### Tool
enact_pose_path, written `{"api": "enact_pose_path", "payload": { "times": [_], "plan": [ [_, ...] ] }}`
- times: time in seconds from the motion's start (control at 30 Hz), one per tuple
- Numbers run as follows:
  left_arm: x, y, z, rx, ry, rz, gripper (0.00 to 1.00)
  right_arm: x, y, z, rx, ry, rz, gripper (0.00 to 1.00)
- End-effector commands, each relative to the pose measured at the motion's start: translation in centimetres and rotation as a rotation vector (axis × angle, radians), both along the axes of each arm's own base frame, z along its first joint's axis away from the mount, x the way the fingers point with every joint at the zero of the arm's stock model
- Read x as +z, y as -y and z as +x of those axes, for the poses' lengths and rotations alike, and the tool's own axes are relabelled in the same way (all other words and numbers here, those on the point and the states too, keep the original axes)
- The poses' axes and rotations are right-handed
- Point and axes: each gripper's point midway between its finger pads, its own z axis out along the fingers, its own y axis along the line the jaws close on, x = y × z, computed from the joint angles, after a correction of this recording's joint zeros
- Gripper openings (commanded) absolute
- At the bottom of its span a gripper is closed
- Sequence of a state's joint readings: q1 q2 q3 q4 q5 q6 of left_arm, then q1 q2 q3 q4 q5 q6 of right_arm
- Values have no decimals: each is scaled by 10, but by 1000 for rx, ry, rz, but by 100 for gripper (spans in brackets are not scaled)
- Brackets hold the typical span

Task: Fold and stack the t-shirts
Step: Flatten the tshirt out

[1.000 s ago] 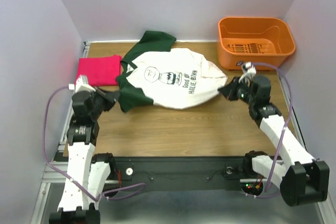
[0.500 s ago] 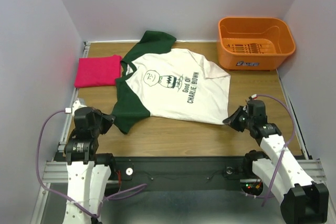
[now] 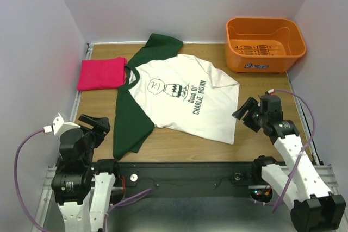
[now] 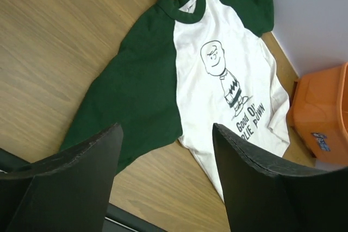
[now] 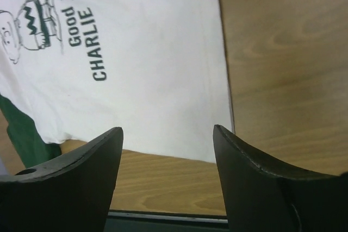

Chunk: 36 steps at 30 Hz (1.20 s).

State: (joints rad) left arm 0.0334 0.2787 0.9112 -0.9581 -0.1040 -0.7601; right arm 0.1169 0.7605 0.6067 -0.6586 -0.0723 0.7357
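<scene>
The white cloth t-shirt with dark green sleeves and a cartoon-face "Charlie Brown" print [image 3: 179,99] lies spread flat, print up, across the middle of the brown wooden table [image 3: 174,149]. Its collar points to 10 o'clock and its hem to 4 o'clock. At 8 o'clock the left gripper [image 3: 93,123] hovers off the near sleeve, jaws wide apart and holding nothing. At 4 o'clock the right gripper [image 3: 244,113] sits just beside the hem corner, likewise spread and empty. Farther back, the folded bright pink-red t-shirt [image 3: 100,73] rests at 10 o'clock, touching the collar. The orange plastic basket [image 3: 261,61] stands at 2 o'clock.
</scene>
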Motion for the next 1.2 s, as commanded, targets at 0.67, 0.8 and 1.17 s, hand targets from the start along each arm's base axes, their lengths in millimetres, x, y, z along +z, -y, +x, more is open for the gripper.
{"api": "enact_pose_path", "payload": {
  "times": [0.67,0.8,1.17],
  "plan": [
    [-112,97,226,-343,-283,84,63,-51,-118,67,660,-75,-169,62],
    [-173,100,215,-338,-453,55,62,-75,-110,54,633,-154,-179,62],
    [-241,79,109,-140,-669,-107,57,-119,-79,-21,552,-367,-150,64]
  ]
}}
